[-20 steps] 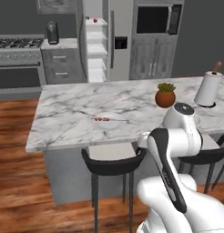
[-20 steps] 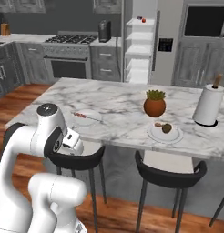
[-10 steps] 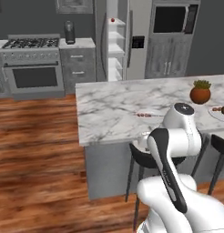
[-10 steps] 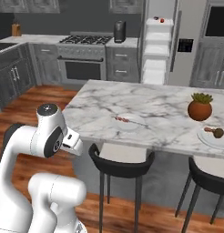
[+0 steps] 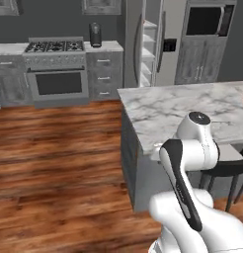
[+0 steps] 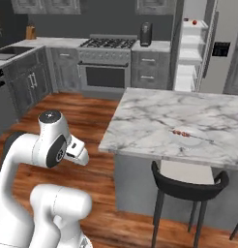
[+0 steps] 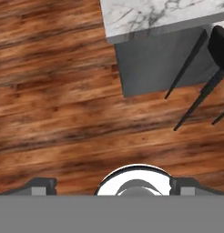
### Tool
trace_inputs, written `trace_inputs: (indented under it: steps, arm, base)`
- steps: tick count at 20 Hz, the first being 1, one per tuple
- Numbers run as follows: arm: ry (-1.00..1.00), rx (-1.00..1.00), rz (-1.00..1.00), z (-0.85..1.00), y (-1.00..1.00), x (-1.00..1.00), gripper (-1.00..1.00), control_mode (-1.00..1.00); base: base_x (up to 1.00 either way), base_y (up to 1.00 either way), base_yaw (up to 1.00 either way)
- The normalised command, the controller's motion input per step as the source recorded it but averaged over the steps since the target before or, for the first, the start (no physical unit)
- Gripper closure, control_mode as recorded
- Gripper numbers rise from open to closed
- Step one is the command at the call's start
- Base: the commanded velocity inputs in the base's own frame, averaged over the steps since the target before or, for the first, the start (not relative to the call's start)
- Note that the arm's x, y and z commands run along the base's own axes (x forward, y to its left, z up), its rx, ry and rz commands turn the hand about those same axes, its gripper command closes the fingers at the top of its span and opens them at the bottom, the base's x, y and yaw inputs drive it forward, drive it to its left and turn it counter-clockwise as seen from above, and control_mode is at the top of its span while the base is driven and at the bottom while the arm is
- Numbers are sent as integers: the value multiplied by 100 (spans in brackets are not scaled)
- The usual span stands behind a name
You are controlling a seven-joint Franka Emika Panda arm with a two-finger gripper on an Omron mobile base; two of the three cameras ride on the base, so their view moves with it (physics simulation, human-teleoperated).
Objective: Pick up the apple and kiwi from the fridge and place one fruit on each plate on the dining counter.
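The grey fridge (image 6: 218,53) stands open at the back, its clear shelves showing. A small red apple (image 6: 194,22) sits on the top shelf. The kiwi is just left of it. The marble dining counter (image 6: 155,114) lies between me and the fridge, and a shallow white plate (image 6: 187,139) with small red bits rests near its front edge. From the left, the fridge (image 5: 165,64) and the counter (image 5: 182,106) appear again. My gripper (image 7: 114,185) is open and empty, pointing down at the wood floor beside the counter's corner (image 7: 132,20). The arm is folded close to the base.
A black stool (image 6: 188,184) stands at the counter's front, and its legs (image 7: 196,82) are near the hand. A stove (image 5: 57,79) and grey cabinets line the back wall. Open wood floor (image 5: 59,148) stretches left of the counter toward the stove.
The base has driven left, so the whole scene has slid right: the counter's left end and the open floor now face me. The arm keeps its folded pose.
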Motion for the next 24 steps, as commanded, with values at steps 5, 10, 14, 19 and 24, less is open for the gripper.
trace_inputs:
  steps: [5,10,14,19,24]
  arm:
    - [0,0,0,0,0,0,-100,100]
    - [0,0,0,0,0,0,-100,100]
    - [0,0,0,0,0,0,-100,100]
    - [0,0,0,0,0,0,-100,100]
    - [0,0,0,0,0,0,-100,100]
  base:
    - [50,83,0]
    - [80,43,0]
    - [97,21,0]
    - [100,27,0]
    - [100,33,0]
